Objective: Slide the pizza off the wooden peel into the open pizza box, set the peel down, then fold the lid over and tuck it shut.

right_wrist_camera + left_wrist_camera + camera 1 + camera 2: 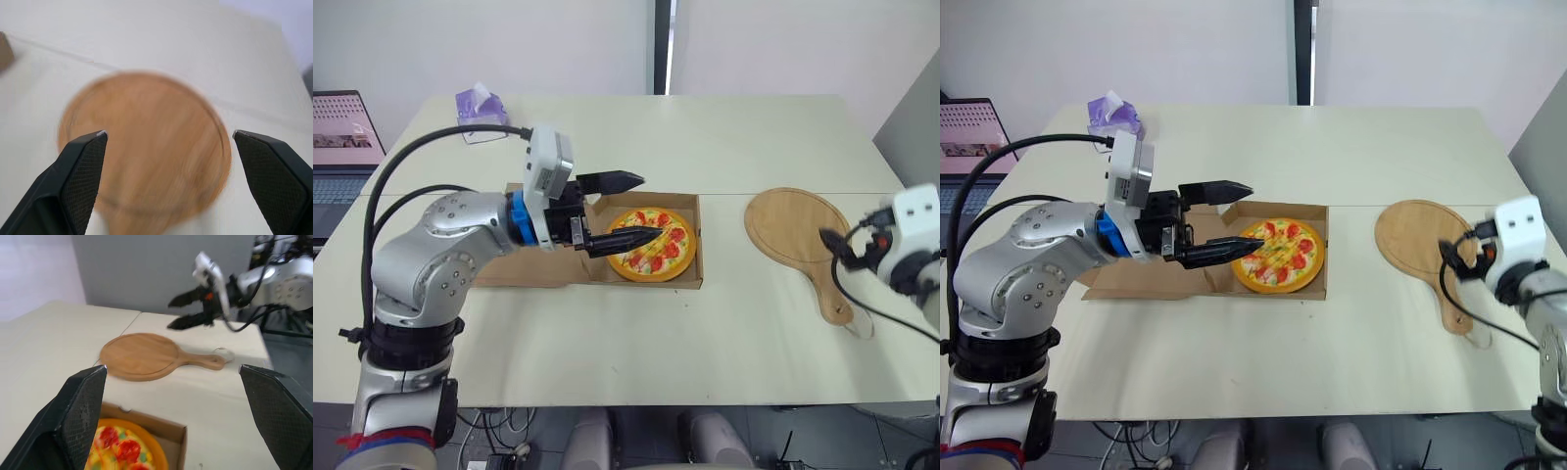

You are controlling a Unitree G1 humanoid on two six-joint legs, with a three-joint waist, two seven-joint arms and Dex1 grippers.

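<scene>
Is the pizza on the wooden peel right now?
No, the round tomato-topped pizza lies in the open brown cardboard box; the round wooden peel is bare.

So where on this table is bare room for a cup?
Free: the back strip of the table behind the pizza box and peel, right of the tissue pack; the front strip before the box. Crowded: over the box, under the left gripper, and by the peel's handle, near the right gripper.

pizza in open box | peel flat on table, apart

Pizza partly behind the left fingers
</scene>
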